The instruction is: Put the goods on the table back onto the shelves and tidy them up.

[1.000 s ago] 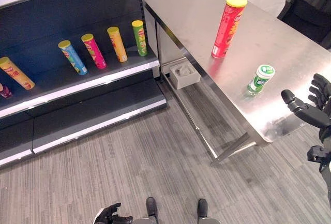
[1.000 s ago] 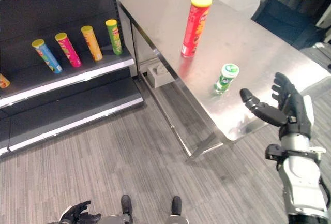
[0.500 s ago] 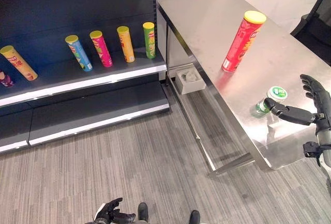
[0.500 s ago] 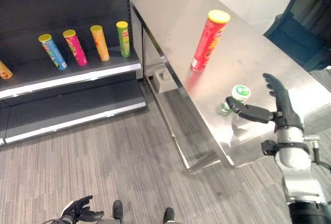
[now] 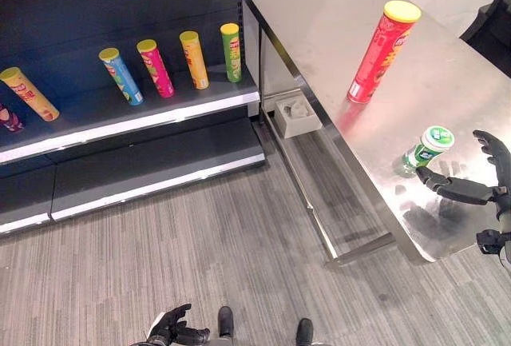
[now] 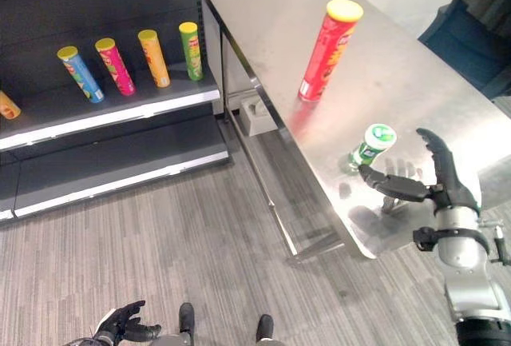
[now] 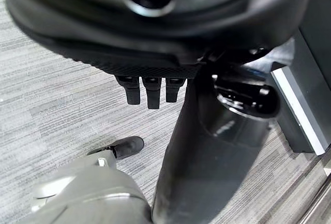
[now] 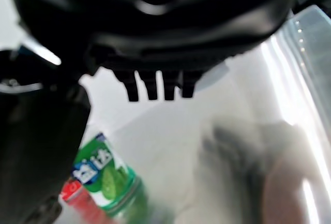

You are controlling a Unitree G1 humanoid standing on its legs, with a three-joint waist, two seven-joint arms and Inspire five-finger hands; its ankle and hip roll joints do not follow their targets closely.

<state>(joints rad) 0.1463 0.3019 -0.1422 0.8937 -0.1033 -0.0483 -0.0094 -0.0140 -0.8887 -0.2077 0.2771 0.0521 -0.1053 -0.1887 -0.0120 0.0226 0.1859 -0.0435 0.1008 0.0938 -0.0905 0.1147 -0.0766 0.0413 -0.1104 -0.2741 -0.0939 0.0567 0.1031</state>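
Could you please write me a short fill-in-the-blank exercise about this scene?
1. The tall red can stands upright on the ____.
2. The right hand is open beside the small ____ bottle.
3. The green can stands on the shelf nearest the ____.

Missing words: table; green; table
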